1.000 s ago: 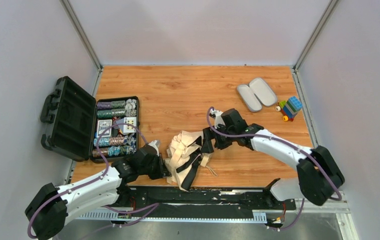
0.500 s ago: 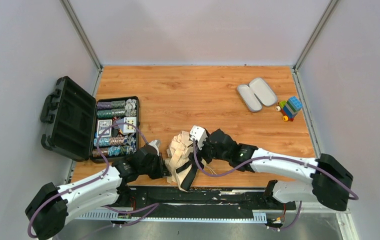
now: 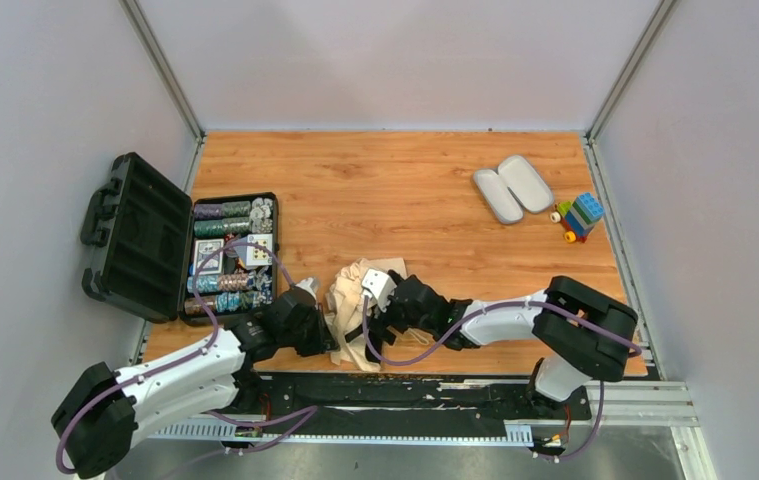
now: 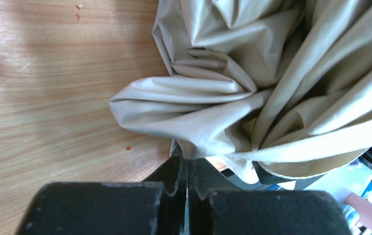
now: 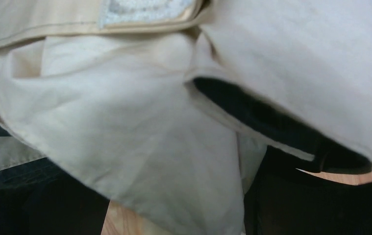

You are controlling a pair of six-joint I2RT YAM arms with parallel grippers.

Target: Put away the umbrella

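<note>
We judged the gathering step underway: the umbrella [image 3: 353, 312] lay bunched on the bench [image 3: 405, 190] just right of the chip case [image 3: 230, 260], left claw [image 4: 186, 164] pinched shut on its fabric, right claw [image 3: 375, 322] spread wide astride the folds, needing next to close and bundle them.

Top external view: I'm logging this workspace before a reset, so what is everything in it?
table: one, wood-grain, under everything
umbrella: one, beige, crumpled at near edge, centre
chip case: one, black, open at left edge, chips inside
oval hard case: one, lilac-grey, lying open, far right
block toy: one, multicoloured, right edge
left gripper: one, black, shut on umbrella fabric
right gripper: one, black, open at the umbrella
</note>
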